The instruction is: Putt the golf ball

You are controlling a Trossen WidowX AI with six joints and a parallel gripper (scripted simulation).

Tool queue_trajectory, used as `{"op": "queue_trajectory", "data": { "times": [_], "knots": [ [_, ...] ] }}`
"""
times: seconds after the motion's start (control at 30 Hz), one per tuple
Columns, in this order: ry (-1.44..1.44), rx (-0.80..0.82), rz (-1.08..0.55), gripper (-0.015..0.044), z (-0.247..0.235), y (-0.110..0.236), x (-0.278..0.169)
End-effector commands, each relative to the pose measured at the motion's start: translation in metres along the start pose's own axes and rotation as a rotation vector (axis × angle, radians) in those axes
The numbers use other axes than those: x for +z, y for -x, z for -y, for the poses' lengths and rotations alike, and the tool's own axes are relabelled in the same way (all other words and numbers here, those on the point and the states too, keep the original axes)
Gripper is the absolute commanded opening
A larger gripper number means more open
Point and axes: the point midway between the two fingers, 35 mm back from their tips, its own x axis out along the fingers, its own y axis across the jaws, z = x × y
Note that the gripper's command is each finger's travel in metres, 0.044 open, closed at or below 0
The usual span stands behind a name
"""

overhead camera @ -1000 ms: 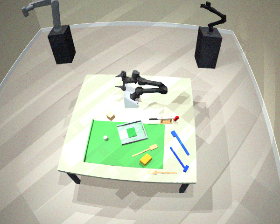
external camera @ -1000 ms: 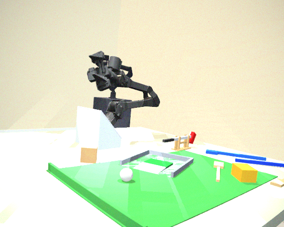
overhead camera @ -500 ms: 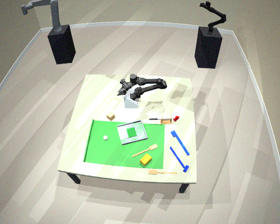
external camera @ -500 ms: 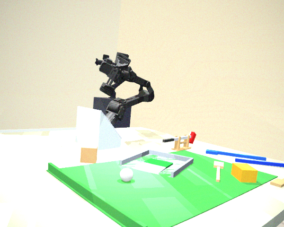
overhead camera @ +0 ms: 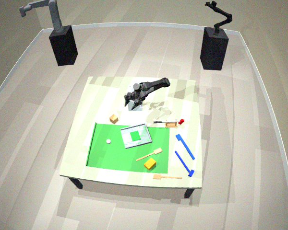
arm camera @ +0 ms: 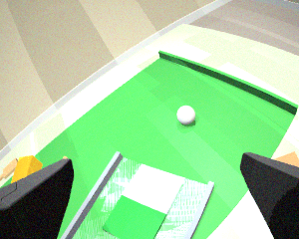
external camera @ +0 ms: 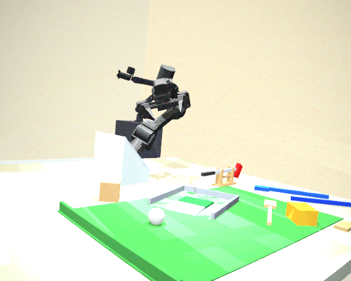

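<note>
The red putter [overhead camera: 181, 121] [external camera: 237, 170] rests across a small wooden rack [overhead camera: 171, 125] [external camera: 224, 183], its red head on the right and dark grip on the left; it is not in the wrist view. The white golf ball [overhead camera: 108, 141] [external camera: 156, 216] [arm camera: 185, 115] lies on the green mat [overhead camera: 102, 158] [external camera: 199, 242] [arm camera: 120, 119], facing the white ramp [external camera: 181, 208] [arm camera: 154, 185]. The raised green [overhead camera: 135, 135] [external camera: 195, 201] [arm camera: 135, 218] sits inside grey walls. My gripper [overhead camera: 129, 107] [external camera: 167, 115] [arm camera: 160, 166] is open and empty, high above the table behind the mat, left of the putter.
A pale wedge-shaped block [overhead camera: 137, 107] [external camera: 109, 157] stands by my arm base. A wooden cube [overhead camera: 113, 119] [external camera: 109, 191] is behind the mat. A yellow block [overhead camera: 150, 163] [external camera: 301, 213] [arm camera: 26, 167], two blue clubs and two wooden clubs lie to the right and front.
</note>
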Motion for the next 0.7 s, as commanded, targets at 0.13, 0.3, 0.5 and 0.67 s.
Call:
{"op": "queue_trajectory", "data": {
  "times": [0.13, 0.3, 0.5, 0.67],
  "knots": [
    [0.817, 0.246, -0.407, 0.0440, -0.064, -0.023, -0.083],
    [1.077, 0.384, -0.516, 0.0440, -0.081, -0.022, -0.115],
    [1.370, 0.587, -0.624, 0.0440, -0.098, -0.017, -0.153],
    [1.592, 0.789, -0.691, 0.0440, -0.109, -0.008, -0.185]
  ]
}}
